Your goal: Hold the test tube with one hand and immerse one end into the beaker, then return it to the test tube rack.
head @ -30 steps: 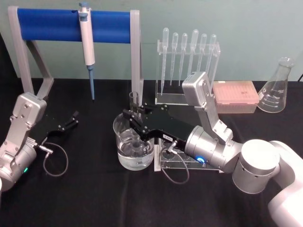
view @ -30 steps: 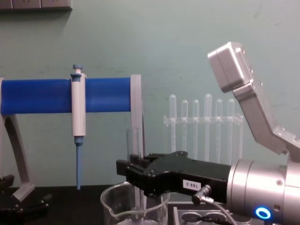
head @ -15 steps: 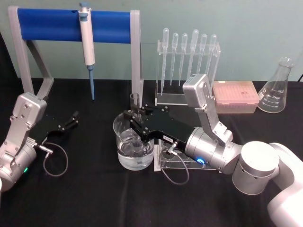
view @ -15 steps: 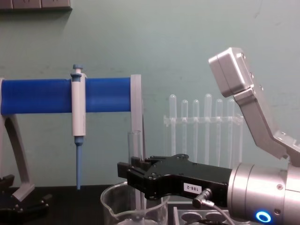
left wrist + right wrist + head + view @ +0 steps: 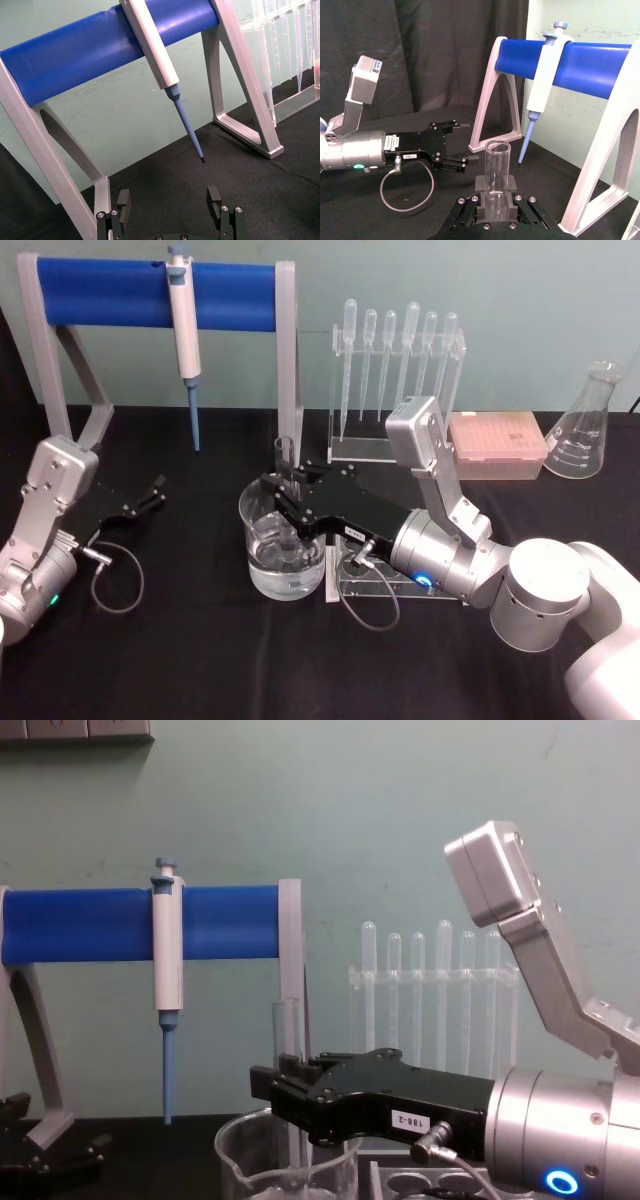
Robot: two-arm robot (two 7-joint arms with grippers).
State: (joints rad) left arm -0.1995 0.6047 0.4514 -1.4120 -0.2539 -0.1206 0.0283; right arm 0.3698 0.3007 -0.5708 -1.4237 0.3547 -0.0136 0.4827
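The test tube [image 5: 285,452] stands upright, its open rim up and its lower part down inside the beaker [image 5: 262,575], which holds some clear liquid. My right gripper [image 5: 286,496] reaches in from the right over the beaker's rim and is shut on the tube's middle. The chest view shows the tube [image 5: 285,1025] rising above the black fingers of the right gripper [image 5: 276,1088], over the beaker [image 5: 235,1152]. In the right wrist view the tube [image 5: 497,167] sits clamped between the pads. My left gripper [image 5: 152,494] rests open at the left, well apart; its fingers [image 5: 215,196] hold nothing.
A blue-barred stand [image 5: 110,292] with a hanging micropipette [image 5: 183,330] stands at the back left. Behind the beaker is a pipette rack [image 5: 395,370]. A pink tip box [image 5: 497,445] and a flask [image 5: 585,425] sit back right. A clear holed rack [image 5: 375,582] lies under my right wrist.
The right gripper has sunk slightly with the tube, lowering it a little deeper into the beaker. The left arm has not moved.
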